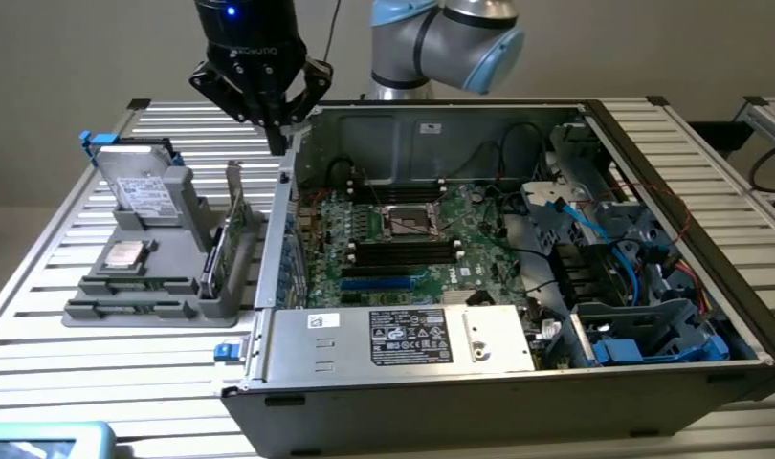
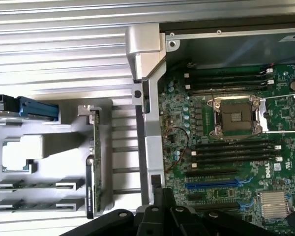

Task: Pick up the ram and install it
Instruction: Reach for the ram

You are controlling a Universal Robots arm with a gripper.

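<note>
2 ram sticks (image 2: 32, 186) stand on their long edges, one behind the other, in the front slots of the gray holder tray (image 1: 170, 316), at the exterior view's left, with nothing touching them. From my console I see the same tray carries a silver hard drive (image 1: 143, 186) standing at its back, a processor chip (image 1: 123, 256) flat in the middle pocket, and a green expansion card (image 1: 228, 239) upright on its edge along the side nearest the computer case (image 1: 490, 402). Only a narrow strip of slatted table (image 1: 43, 287) separates tray and case wall. Above that wall, near the case's back corner, hangs the gripper (image 1: 279, 142), its jaws drawn together on nothing (as best I can read them). Further right, the case is open on top. The motherboard (image 1: 401, 239) lies flat inside, with long black memory slots (image 2: 233, 150) bare on both sides of the processor socket (image 2: 236, 115). Cables and drive cages crowd the case's far right side.
</note>
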